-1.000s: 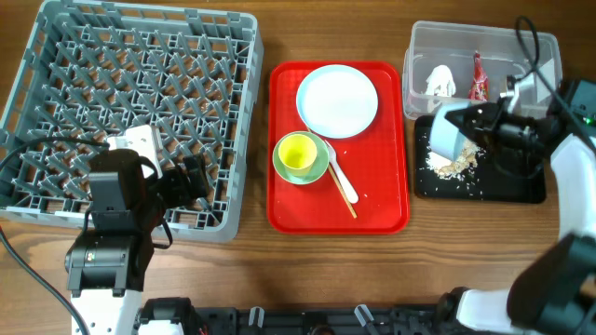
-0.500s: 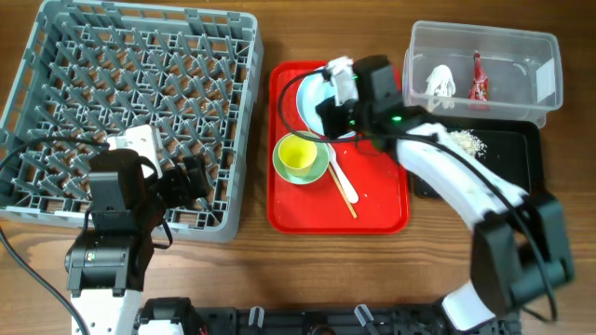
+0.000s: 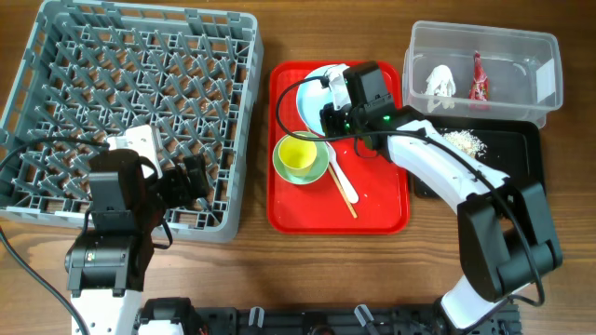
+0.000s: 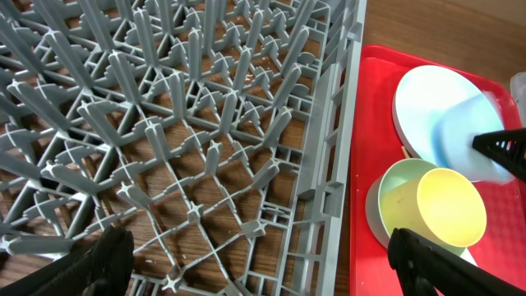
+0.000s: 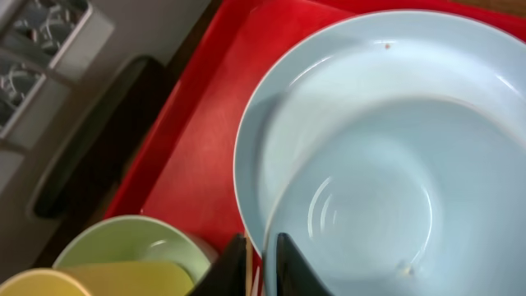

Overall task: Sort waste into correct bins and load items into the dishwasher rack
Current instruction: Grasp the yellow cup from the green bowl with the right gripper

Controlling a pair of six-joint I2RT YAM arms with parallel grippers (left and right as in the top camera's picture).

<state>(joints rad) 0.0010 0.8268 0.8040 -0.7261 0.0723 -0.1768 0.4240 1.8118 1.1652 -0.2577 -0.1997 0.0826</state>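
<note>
**My right pincer has the blue bowl**

My right pincer is clamped on the rim of the pale blue bowl. One finger is inside the bowl and one is outside. The bowl is tipped over the white plate. I cannot tell if it touches the plate. The plate lies at the back of the red tray.

Just in front of the plate is the pale green bowl. The yellow cup sits inside it. The white fork and the chopsticks lie on the tray beside the green bowl.

My left pincer hangs over the near right part of the grey rack. Its fingers are wide apart and hold nothing.

At the far right of the wooden surface is the clear tub. The white tissue and the red wrapper lie in it. The black tray is just in front of the tub. The crumbs are in a small heap in it.
</note>
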